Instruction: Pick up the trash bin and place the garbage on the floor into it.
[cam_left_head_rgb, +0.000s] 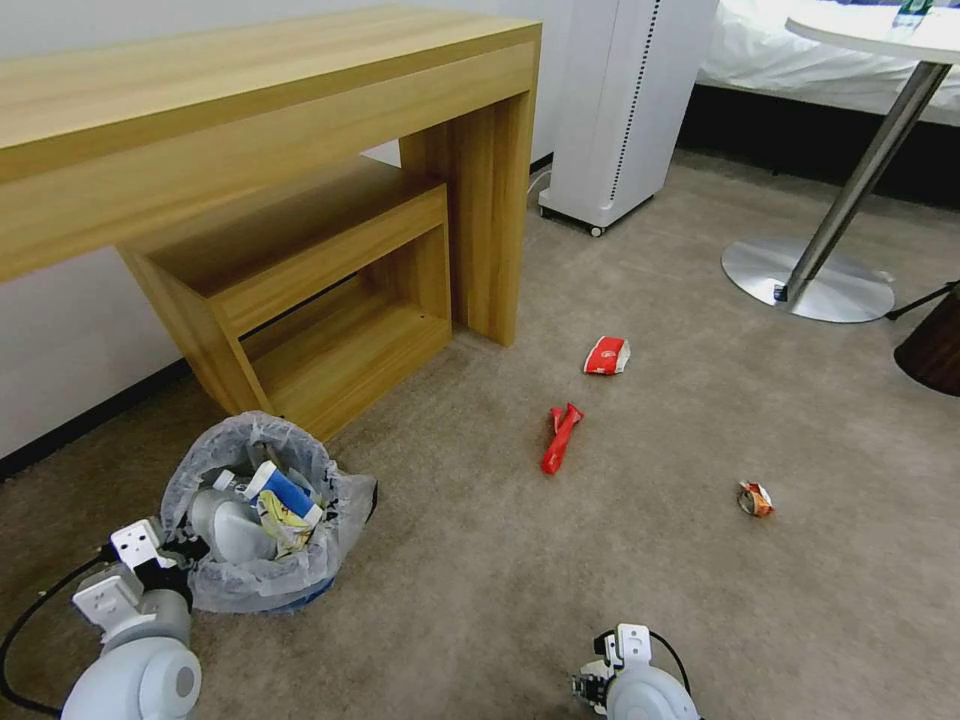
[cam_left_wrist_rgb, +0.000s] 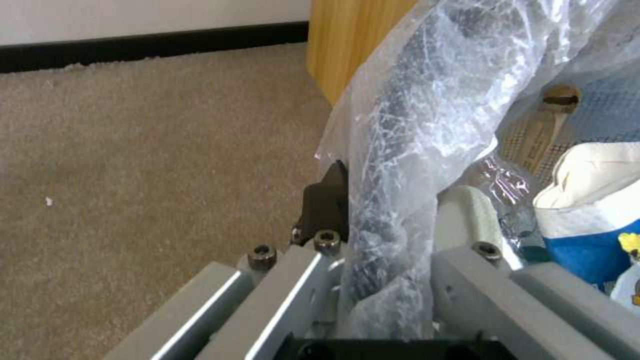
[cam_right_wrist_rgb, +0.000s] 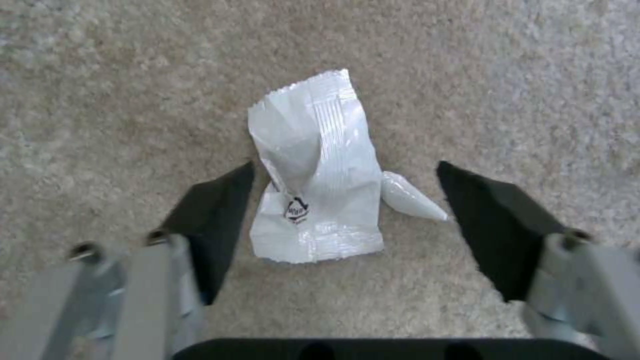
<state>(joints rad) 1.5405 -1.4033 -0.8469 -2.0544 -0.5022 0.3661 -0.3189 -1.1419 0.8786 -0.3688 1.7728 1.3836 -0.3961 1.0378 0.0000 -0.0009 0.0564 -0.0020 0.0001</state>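
White wrapper (cam_right_wrist_rgb: 317, 170) on carpet, btwn open right claw (cam_right_wrist_rgb: 343, 200) fingers.

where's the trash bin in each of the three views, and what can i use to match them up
Head view: the trash bin sits low on the robot's left, before the wooden desk, the left gripper at its rim.
Left wrist view: its bag-covered rim runs up the middle, pinched between the gripper's fingers.
Right wrist view: not in it; a white wrapper lies between the open right gripper.
Shared landmark: the beige carpet.
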